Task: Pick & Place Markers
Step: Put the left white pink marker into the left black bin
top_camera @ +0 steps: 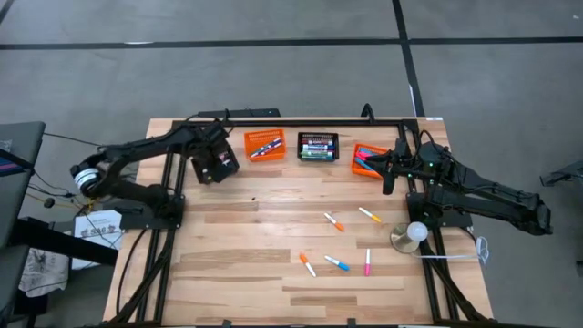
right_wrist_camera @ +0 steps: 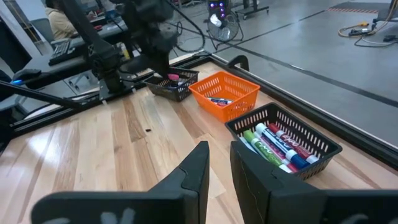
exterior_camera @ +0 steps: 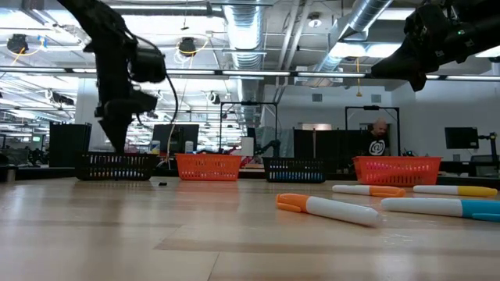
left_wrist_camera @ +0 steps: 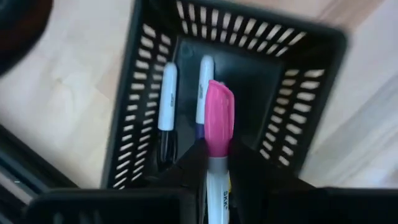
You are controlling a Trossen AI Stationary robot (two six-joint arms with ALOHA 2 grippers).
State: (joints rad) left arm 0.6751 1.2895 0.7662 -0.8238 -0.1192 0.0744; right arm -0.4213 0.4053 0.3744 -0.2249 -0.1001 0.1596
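Observation:
My left gripper [top_camera: 217, 166] [left_wrist_camera: 214, 158] points down over a black mesh basket [left_wrist_camera: 249, 81] [exterior_camera: 117, 165] at the table's far left, shut on a marker with a pink cap [left_wrist_camera: 219, 121]. Two white-bodied markers [left_wrist_camera: 168, 93] lie on that basket's floor. Several more markers [top_camera: 335, 221] [exterior_camera: 328, 207] lie loose on the wood at the near right. My right gripper [top_camera: 390, 173] [right_wrist_camera: 219, 158] hovers slightly open and empty at the far right, beside an orange basket [top_camera: 369, 160]. My left gripper pinches the marker's white barrel [left_wrist_camera: 216, 171], just behind the pink cap, between its two fingers. The fingers come from above, pointing down, and lie along the marker. The cap end sticks out past the fingertips into the basket's opening; whether it touches the basket floor I cannot tell.
An orange basket [top_camera: 265, 144] and a black basket [top_camera: 318, 147] [right_wrist_camera: 283, 140], both holding markers, stand in a row along the far edge. A white ball on a metal disc [top_camera: 411, 235] sits near the right arm's base. Bare wood lies at the table's near left.

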